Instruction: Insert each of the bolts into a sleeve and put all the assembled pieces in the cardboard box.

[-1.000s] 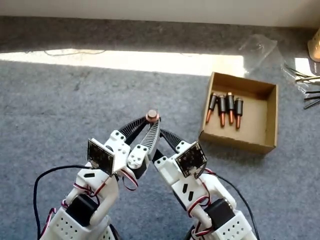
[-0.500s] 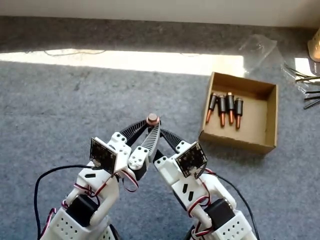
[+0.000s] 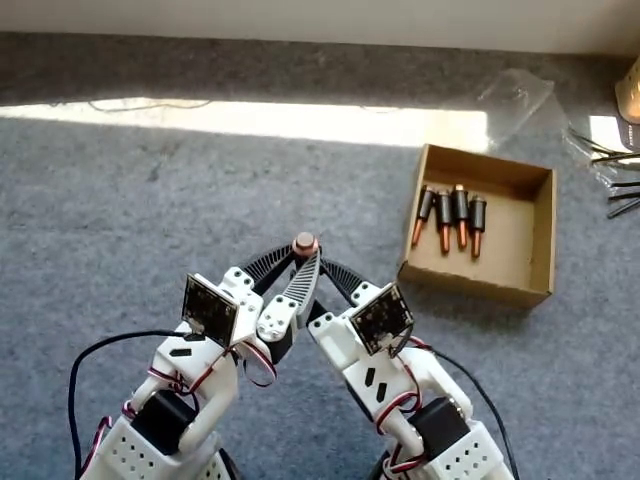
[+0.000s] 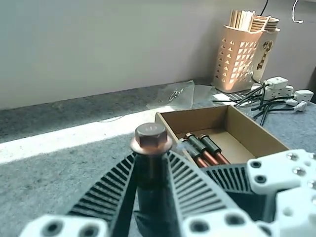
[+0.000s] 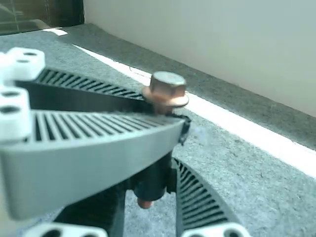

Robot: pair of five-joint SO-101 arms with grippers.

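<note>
A copper-headed bolt (image 3: 305,243) stands upright in a black sleeve (image 4: 149,187), held above the grey carpet between the two arms. My left gripper (image 3: 301,254) is shut on the bolt just under its head (image 4: 151,136). My right gripper (image 5: 148,190) closes on the sleeve lower down, where the copper bolt tip (image 5: 144,202) pokes out beneath. The cardboard box (image 3: 478,283) sits to the right, apart from both arms, with several assembled pieces (image 3: 452,218) lying side by side inside; they also show in the left wrist view (image 4: 202,148).
A clear plastic bag (image 3: 515,95) lies beyond the box. Black cables (image 3: 610,150) and a perforated holder (image 4: 244,44) with sticks sit at the far right. A sunlit strip (image 3: 250,120) crosses the carpet. Open carpet spreads to the left.
The bolt and my left gripper have shifted slightly down. The grip looks the same.
</note>
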